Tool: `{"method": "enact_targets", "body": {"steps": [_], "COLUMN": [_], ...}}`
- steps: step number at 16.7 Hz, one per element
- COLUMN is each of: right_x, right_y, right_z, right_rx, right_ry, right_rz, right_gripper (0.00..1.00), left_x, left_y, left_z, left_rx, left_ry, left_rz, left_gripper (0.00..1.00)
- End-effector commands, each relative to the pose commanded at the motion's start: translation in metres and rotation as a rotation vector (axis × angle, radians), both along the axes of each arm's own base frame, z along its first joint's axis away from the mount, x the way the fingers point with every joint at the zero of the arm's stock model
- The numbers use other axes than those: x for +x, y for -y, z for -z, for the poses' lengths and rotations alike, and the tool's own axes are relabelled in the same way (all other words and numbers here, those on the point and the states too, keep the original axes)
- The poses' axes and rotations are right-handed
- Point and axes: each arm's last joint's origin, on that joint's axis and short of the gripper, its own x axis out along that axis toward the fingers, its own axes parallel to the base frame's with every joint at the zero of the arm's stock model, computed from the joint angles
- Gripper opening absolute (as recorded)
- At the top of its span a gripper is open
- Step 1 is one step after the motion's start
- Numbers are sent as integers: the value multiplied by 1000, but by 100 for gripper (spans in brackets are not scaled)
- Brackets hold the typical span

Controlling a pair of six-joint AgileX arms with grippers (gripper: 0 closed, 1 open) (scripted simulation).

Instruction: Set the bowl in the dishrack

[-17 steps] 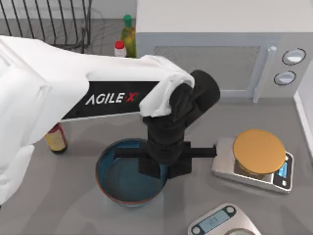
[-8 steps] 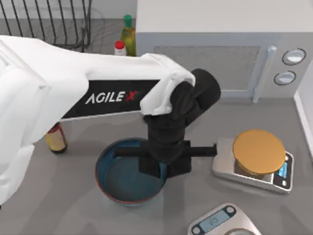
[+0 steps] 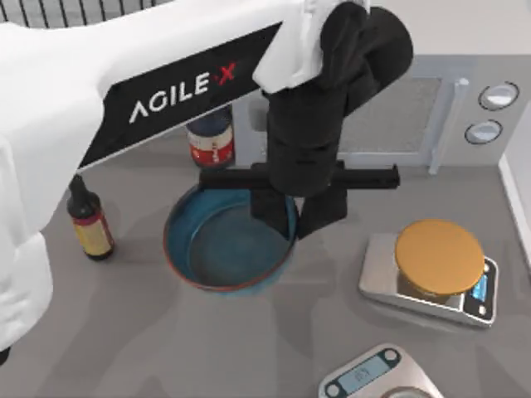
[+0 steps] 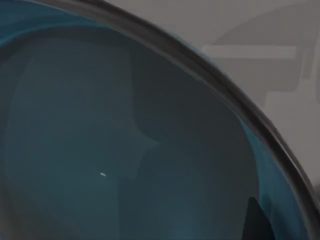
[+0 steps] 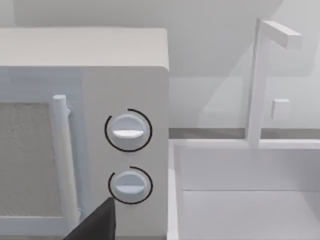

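The bowl point(image 3: 217, 265) is blue-glazed with a thin reddish-brown rim and a darker grey-blue inside; the left arm point(image 3: 124, 99) is white with a black panel lettered in white, its wrist and the left gripper point(image 3: 286, 217) black; the scale point(image 3: 419, 286) is silver under a golden-orange disc point(image 3: 439, 255); the microwave point(image 5: 80, 125) is white with 2 pale knobs; the small bottle point(image 3: 90, 225) is dark brown with a yellow label
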Motion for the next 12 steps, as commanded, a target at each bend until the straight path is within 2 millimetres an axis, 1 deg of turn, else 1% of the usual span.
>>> {"method": "enact_targets", "body": {"steps": [3,5,6,8,12], "right_x": [0,0,0,0,0], "right_y": [0,0,0,0,0], "right_z": [0,0,0,0,0], "right_rx": [0,0,0,0,0], "right_ry": [0,0,0,0,0], "right_rz": [0,0,0,0,0], "right_gripper": [100,100,100,100,100], "left_x": [-6,-11,-13,-15,-14], "left_y": [-6,-12,-15,-18,-18], "left_z": [-53,-78,-86,-94,-93], "left_rx": [-3,-11,-15,-19,-18], "left_ry": [2,8,12,16,15], "left_rz": [4,6,7,8,6], "left_gripper": [0,0,0,0,0]}}
